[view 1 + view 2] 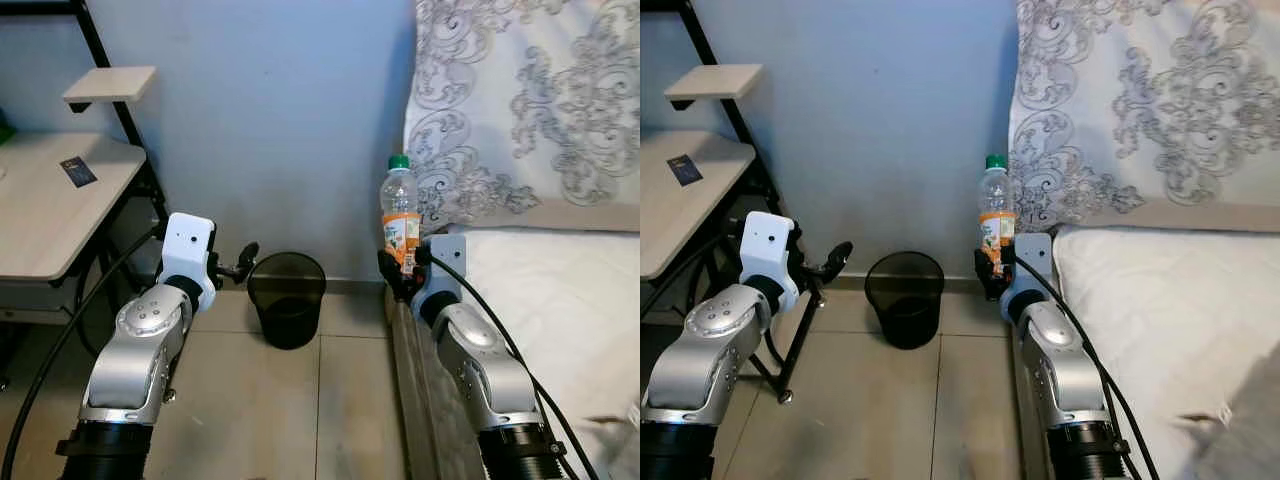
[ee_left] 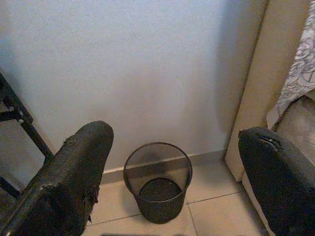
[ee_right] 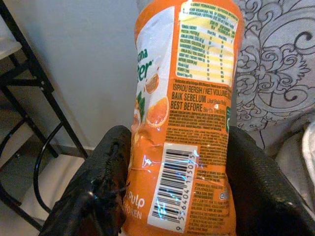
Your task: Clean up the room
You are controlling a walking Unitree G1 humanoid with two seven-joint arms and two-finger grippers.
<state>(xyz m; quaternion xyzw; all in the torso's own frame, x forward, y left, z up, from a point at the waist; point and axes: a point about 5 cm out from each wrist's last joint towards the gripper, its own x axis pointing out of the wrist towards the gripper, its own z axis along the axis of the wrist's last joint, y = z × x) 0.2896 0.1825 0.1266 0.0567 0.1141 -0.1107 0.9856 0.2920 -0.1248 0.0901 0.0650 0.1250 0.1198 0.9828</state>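
The right claw [image 1: 401,268] grips a bottle [image 1: 400,213] at its lower part and holds it upright. The bottle is clear plastic with a green cap and an orange label, and in the right wrist view its label with a barcode [image 3: 189,123] sits between the two black fingers [image 3: 101,182], which press on both sides. The bottle is to the right of the bin [image 1: 287,298], higher than its rim, and just over the edge of the bed [image 1: 560,300].

The bin is a black mesh basket that stands on the tiled floor [image 1: 270,410] against the blue wall [image 1: 280,110]. In the left wrist view the inside of the bin [image 2: 158,189] looks dark, and nothing lies in it.

The left claw [image 1: 243,261] hangs just to the left of the bin, a little above its rim. Its fingers [image 2: 74,177] stand wide apart and hold nothing.

Further left of the bin there is a pale surface [image 1: 50,210] on a black frame, and a small dark card [image 1: 78,172] lies on it. On the bed, right of the bin, a cloth [image 1: 520,100] with grey ornaments hangs over the headboard.
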